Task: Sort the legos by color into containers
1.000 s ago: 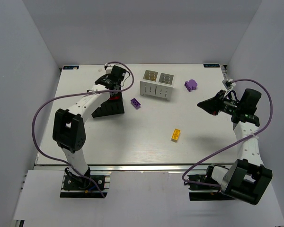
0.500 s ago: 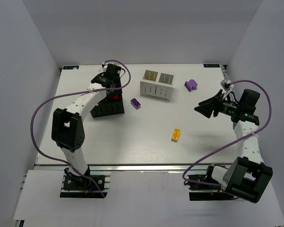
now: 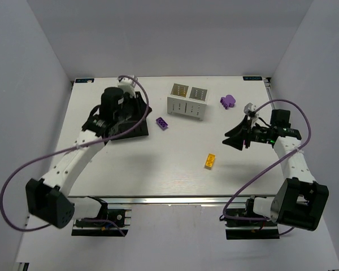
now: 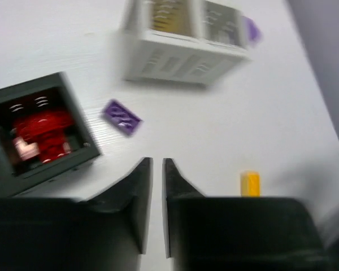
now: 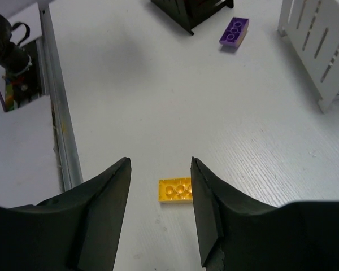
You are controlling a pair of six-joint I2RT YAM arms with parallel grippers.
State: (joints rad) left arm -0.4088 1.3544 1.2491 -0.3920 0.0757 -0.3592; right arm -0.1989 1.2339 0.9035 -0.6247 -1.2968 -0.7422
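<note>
The right pincer (image 5: 160, 165) hangs part-open over the yellow lego (image 5: 175, 190) lying on the bench (image 5: 130, 84), apparently lined up to grasp it, while the left pincer (image 4: 157, 165) sits slightly open and empty near the black container (image 4: 51, 172).

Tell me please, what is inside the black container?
In the black container, red legos lie in the one compartment that the left wrist view shows. The other compartment is cut off there, and from above the left arm covers it, so its contents are hidden.
</note>
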